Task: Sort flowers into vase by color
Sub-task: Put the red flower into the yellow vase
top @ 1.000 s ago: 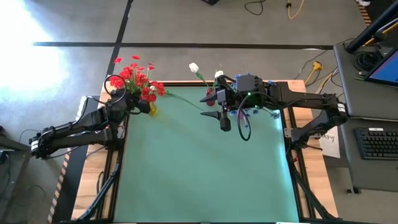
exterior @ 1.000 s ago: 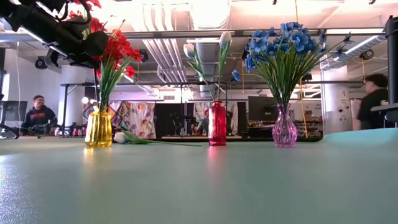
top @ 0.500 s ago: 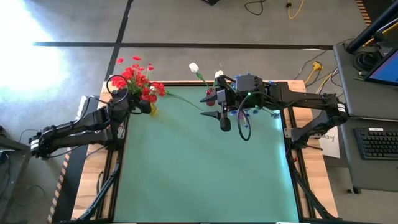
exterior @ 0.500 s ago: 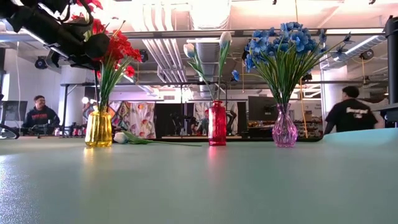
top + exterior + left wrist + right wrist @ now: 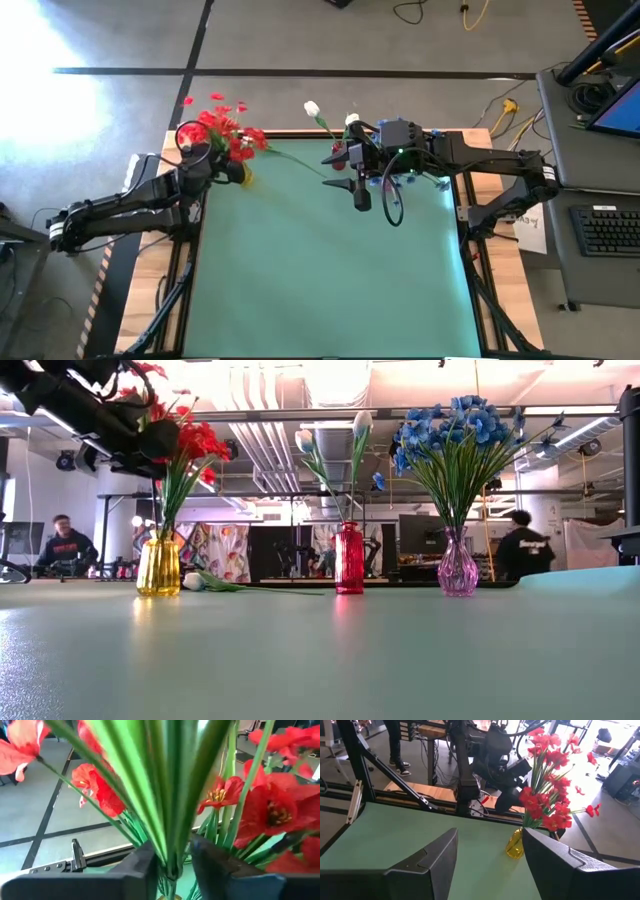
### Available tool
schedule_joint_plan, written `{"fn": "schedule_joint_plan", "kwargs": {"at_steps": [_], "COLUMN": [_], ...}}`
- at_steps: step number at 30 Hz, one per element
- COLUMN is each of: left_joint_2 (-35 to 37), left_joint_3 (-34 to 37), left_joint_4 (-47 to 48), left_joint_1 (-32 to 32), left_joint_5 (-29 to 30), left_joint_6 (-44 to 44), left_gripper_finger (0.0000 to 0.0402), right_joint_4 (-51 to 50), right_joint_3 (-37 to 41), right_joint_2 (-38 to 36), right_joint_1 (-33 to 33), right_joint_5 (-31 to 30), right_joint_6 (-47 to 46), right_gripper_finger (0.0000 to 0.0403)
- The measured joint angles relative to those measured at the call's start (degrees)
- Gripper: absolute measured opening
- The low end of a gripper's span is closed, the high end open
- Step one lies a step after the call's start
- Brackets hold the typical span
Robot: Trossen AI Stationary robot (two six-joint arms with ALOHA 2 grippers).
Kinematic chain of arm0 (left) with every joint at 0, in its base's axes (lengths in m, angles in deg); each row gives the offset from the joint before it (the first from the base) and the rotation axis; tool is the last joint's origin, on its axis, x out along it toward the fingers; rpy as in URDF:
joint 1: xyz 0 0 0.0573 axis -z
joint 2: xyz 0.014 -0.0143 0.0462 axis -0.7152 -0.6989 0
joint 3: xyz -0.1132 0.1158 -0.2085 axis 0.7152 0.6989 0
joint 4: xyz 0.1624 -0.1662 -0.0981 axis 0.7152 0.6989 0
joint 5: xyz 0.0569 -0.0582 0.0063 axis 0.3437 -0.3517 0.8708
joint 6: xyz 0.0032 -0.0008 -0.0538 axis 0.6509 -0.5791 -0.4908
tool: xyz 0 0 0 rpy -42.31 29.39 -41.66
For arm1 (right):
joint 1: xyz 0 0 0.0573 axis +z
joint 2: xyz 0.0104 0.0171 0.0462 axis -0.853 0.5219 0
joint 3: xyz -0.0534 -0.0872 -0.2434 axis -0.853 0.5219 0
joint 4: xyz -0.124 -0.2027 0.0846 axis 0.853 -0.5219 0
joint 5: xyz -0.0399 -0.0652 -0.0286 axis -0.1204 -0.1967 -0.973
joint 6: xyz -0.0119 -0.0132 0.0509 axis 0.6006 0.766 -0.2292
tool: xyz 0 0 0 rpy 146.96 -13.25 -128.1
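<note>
Red flowers (image 5: 190,442) stand in a yellow vase (image 5: 159,567) at the table's far left. My left gripper (image 5: 173,857) is level among their green stems (image 5: 172,835), one finger on each side, above the vase. White flowers (image 5: 360,425) stand in a red vase (image 5: 349,558), blue flowers (image 5: 460,425) in a pink vase (image 5: 458,565). One white flower (image 5: 215,584) lies flat on the table between the yellow and red vases. My right gripper (image 5: 490,845) hangs open and holding nothing above the far middle (image 5: 342,172), pointing toward the yellow vase (image 5: 515,845). My left gripper has the red flowers' stem bundle (image 5: 171,865) between its two fingers, coming level from the table's left, across the upright stems. A gap shows beside one finger (image 5: 202,862). Whether the other finger (image 5: 145,867) touches the stems, I cannot tell.
The green table (image 5: 320,270) stretches free from the vases toward the near edge. People move about in the room behind the table (image 5: 520,545). A desk with a keyboard (image 5: 608,228) stands off the table's right.
The red blooms have swayed a little in the yellow vase, spreading slightly toward the red vase. Both arms stay about where they were.
</note>
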Motion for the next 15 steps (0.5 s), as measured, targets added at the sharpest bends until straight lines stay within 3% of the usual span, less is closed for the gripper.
{"fn": "schedule_joint_plan", "kwargs": {"at_steps": [9, 15], "left_joint_2": [0.11, 0.15], "left_joint_3": [-1.85, -3.84], "left_joint_4": [7.90, 10.79], "left_joint_1": [0.02, 0.00], "left_joint_5": [-5.21, -6.59], "left_joint_6": [-5.32, -5.64], "left_gripper_finger": [0.0181, 0.0210], "right_joint_4": [-0.04, -0.02], "right_joint_3": [0.15, 0.16], "right_joint_2": [0.00, 0.00], "right_joint_1": [0.01, 0.00], "right_joint_5": [-0.02, -0.02], "right_joint_6": [0.00, 0.00], "right_gripper_finger": [0.0215, 0.0215]}}
